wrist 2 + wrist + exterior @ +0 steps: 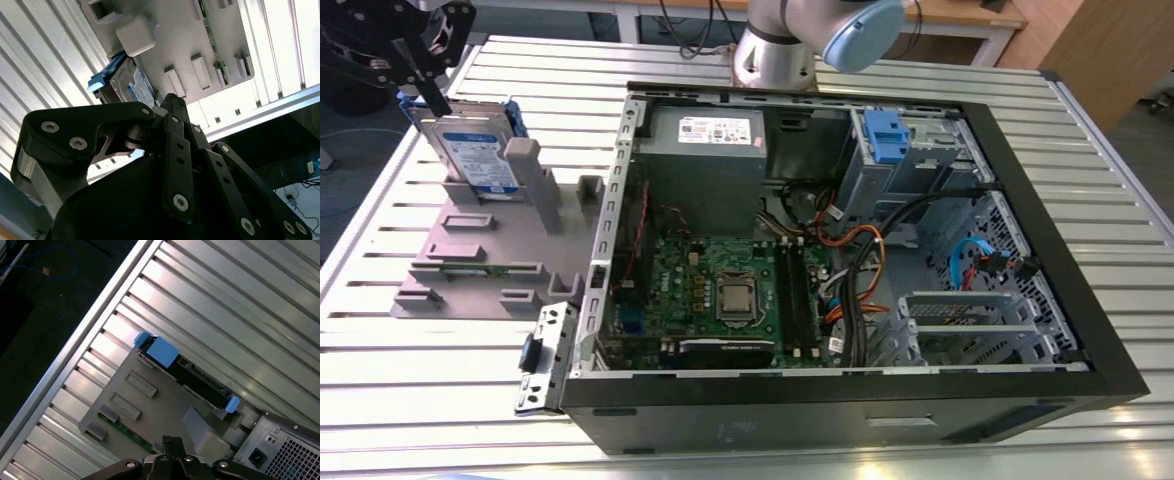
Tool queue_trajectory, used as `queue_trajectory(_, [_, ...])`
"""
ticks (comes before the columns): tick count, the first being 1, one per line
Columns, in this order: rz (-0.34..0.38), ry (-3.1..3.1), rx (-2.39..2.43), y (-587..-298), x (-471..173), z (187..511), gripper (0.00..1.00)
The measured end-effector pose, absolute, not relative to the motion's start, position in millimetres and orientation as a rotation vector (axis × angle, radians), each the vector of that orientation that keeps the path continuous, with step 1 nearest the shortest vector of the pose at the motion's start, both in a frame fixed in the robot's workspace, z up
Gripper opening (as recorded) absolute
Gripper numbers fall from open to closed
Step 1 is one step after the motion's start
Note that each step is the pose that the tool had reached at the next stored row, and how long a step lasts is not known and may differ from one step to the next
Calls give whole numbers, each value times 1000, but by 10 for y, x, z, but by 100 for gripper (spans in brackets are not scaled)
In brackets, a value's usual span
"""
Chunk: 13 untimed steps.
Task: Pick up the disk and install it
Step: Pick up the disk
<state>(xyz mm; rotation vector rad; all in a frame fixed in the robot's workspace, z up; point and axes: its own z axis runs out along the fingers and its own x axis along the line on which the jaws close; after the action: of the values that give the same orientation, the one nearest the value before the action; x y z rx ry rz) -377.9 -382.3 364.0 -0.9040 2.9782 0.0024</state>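
Over the stand's far corner, at the exterior view's left, the gripper point(435, 100) hung just above the disk's point(470, 150) top edge; whether it touched that edge could not be told. In both wrist views the gripper point(172, 443) point(172, 99) had its fingers drawn together to a single narrow tip with no gap between them, and it held nothing. One disk point(197, 380) point(135, 87) was seen, standing on edge in the stand point(467, 245), with its blue bracket showing at both ends and the label facing the exterior camera. One grey stand point(150, 410) point(185, 40) lay flat on the slatted table point(427, 380), just beside the case and at its left in the exterior view. One open case point(285, 450) lay on its side with one board point(720, 290) exposed and one blue carrier point(887, 135) in its upper bay. One arm point(781, 40) rose from the table behind the case.
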Motion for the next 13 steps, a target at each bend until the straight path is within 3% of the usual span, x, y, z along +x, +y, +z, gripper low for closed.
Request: queue_trajectory(13, [3, 2970, -931, -3823, -3779, 3640, 11])
